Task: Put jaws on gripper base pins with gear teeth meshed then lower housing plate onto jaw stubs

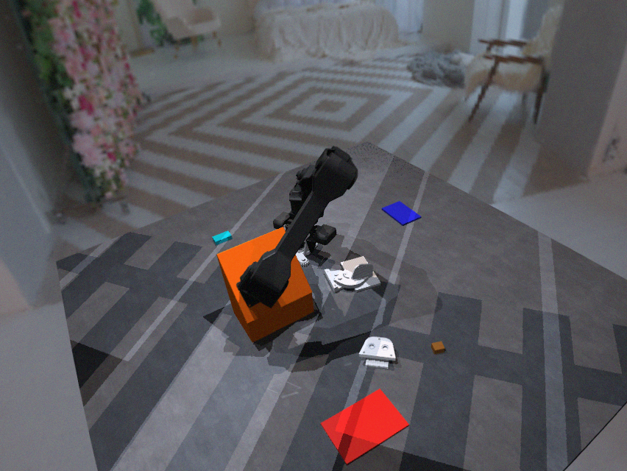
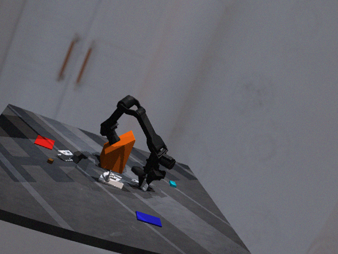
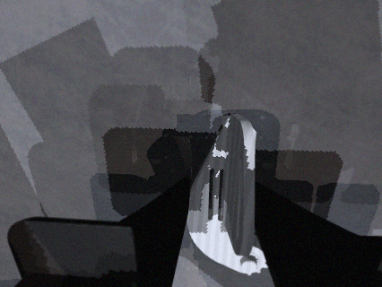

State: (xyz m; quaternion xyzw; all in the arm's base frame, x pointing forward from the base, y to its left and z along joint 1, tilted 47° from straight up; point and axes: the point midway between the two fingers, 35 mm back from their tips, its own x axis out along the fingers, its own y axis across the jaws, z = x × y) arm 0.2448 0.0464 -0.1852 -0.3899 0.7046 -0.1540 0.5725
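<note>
My fingers [image 1: 305,248] [image 2: 144,185] are closed on a loose white jaw [image 1: 302,259] [image 2: 144,186] [image 3: 239,193], low over the counter [image 1: 506,253] [image 2: 96,214]. It is ribbed and tapering, with two dark slots and gear teeth at its rounded end. From the top view, the white gripper base [image 1: 369,285] [image 2: 115,184] is to the right, carrying the other jaw [image 1: 362,271] [image 2: 107,175], whose fin stands up. The housing plate [image 1: 377,349] [image 2: 65,153], round-cornered with two holes, is well apart at near right. The orange block's [image 1: 299,299] [image 2: 116,160] edge crowds my left and near side; a gap separates me from the blue plate [image 1: 400,213] [image 2: 149,219], far right.
</note>
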